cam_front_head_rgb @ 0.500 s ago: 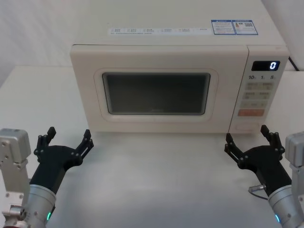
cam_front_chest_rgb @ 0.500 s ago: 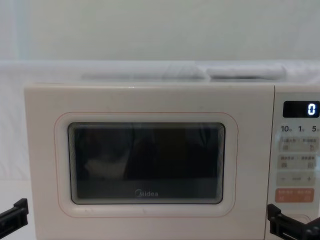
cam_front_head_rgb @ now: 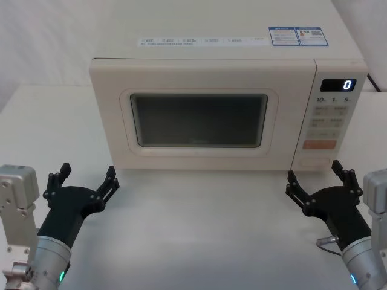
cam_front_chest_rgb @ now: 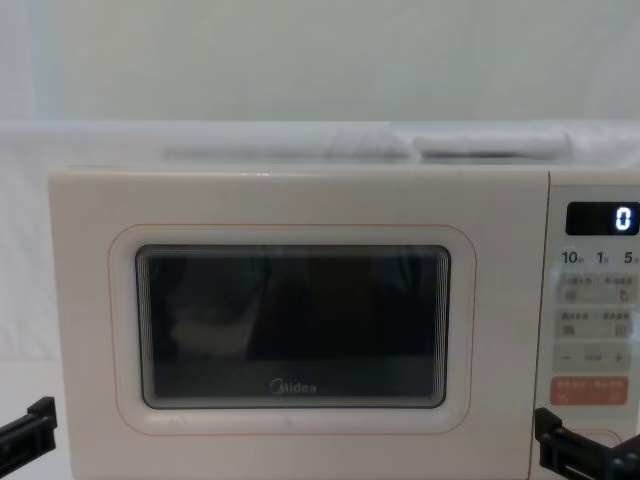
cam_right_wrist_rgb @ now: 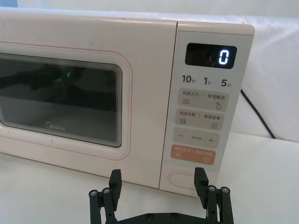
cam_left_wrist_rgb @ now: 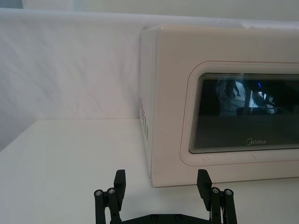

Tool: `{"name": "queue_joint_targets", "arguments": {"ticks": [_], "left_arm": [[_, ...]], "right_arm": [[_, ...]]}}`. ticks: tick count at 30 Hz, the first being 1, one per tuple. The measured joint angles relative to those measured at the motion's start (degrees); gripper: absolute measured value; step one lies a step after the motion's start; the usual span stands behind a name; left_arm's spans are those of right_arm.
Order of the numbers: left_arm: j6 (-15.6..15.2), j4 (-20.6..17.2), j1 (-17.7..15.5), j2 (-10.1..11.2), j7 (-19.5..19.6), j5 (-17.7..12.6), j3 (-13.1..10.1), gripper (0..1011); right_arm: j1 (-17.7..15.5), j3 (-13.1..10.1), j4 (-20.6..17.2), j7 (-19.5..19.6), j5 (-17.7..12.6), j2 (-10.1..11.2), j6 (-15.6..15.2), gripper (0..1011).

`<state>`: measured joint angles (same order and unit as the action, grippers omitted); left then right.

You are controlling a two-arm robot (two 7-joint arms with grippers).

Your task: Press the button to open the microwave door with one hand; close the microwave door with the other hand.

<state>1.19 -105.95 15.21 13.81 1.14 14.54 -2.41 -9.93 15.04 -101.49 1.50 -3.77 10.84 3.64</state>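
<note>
The cream microwave stands at the back of the table with its microwave door (cam_front_head_rgb: 199, 119) (cam_front_chest_rgb: 290, 325) (cam_left_wrist_rgb: 243, 112) (cam_right_wrist_rgb: 60, 102) shut flush against the body. The button (cam_front_head_rgb: 314, 162) (cam_right_wrist_rgb: 183, 180) is the wide pill-shaped key at the bottom of the control panel (cam_front_head_rgb: 329, 121), under the orange key. My left gripper (cam_front_head_rgb: 87, 171) (cam_left_wrist_rgb: 161, 179) hovers open in front of the microwave's lower left corner, a little away from it. My right gripper (cam_front_head_rgb: 313, 170) (cam_right_wrist_rgb: 158, 177) is open just before the panel's lower edge, holding nothing. The display reads 0.
The white table (cam_front_head_rgb: 199, 229) has free room between the two arms in front of the microwave. A white cloth backdrop hangs behind. A black cable (cam_right_wrist_rgb: 257, 112) runs down behind the microwave's right side.
</note>
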Motion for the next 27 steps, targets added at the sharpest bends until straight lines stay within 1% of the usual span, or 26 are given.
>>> {"name": "queue_joint_targets", "arguments": {"ticks": [27], "left_arm": [[0.0, 0.0, 0.0, 0.0, 0.0, 0.0, 0.0, 1001]], "right_arm": [[0.0, 0.0, 0.0, 0.0, 0.0, 0.0, 0.0, 997]]}}
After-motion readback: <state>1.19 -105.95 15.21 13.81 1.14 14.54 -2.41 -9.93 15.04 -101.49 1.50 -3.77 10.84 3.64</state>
